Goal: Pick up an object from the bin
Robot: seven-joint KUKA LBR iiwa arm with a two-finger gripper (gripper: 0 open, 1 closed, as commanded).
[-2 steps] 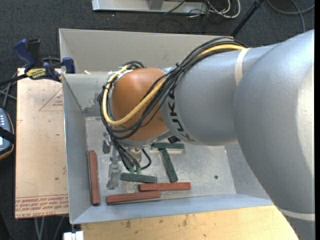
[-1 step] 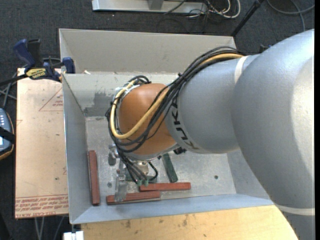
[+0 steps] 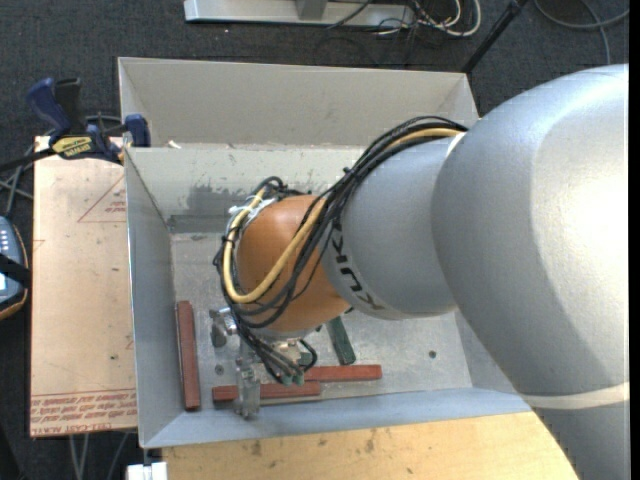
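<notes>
My gripper (image 3: pixel 246 386) reaches down near the bin's front wall, left of centre, under the orange wrist cover. Its tip is over the left part of a reddish-brown flat stick (image 3: pixel 285 392) that lies along the front wall. A second reddish-brown stick (image 3: pixel 350 373) lies just behind and to the right of the first. A third, longer one (image 3: pixel 187 356) lies along the left wall, left of the gripper. A short dark green bar (image 3: pixel 343 341) pokes out from under the arm on the right.
The big grey arm and its orange cover with looped cables hide the middle and right of the bin floor. The front and left walls stand close to the gripper.
</notes>
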